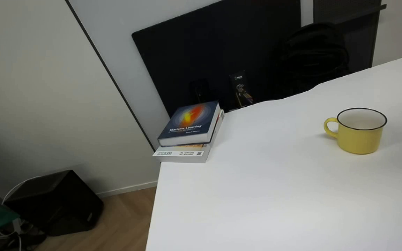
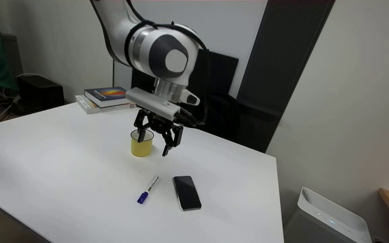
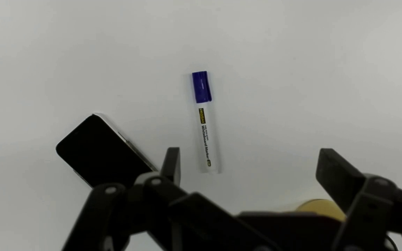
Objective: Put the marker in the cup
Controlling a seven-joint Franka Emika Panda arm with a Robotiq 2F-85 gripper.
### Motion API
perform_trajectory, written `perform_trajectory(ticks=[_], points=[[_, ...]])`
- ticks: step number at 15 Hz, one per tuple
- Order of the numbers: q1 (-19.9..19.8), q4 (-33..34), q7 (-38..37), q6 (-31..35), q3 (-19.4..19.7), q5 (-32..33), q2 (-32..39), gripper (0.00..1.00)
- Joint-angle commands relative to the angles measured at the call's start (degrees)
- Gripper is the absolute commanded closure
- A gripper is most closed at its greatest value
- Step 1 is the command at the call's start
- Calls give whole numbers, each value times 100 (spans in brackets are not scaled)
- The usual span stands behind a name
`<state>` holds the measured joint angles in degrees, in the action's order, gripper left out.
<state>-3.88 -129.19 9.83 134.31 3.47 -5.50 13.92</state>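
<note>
The marker, white with a blue cap, lies flat on the white table in an exterior view and in the wrist view. The cup, a squat yellow mug with a dark rim, stands upright in both exterior views. Its loop handle and pale inside show in an exterior view. In the wrist view only a yellow part of the cup shows; the gripper hides the rest. My gripper is open and empty above the table, in front of the cup in that view. Its fingers are wide apart in the wrist view.
A black phone lies beside the marker. Two stacked books sit at the table's corner. The white table's edge shows; a white appliance stands beyond it. Dark panels and a backpack are behind the table.
</note>
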Motion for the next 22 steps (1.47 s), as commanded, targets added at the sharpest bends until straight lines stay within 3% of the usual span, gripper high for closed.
perform_trajectory(ticks=[1,4,8,15,17,18,22], points=[[-118,-39,196,539,-59,13,347,0],[-172,-48,319,913,-91,46,672,0],[-197,90,593,938,-119,303,1098,0],[-112,155,205,1564,61,867,1653,0],[-144,293,126,1289,42,771,1774,0],[-207,56,316,1472,-32,783,1601,0],[-212,170,294,1406,-31,778,1739,0]])
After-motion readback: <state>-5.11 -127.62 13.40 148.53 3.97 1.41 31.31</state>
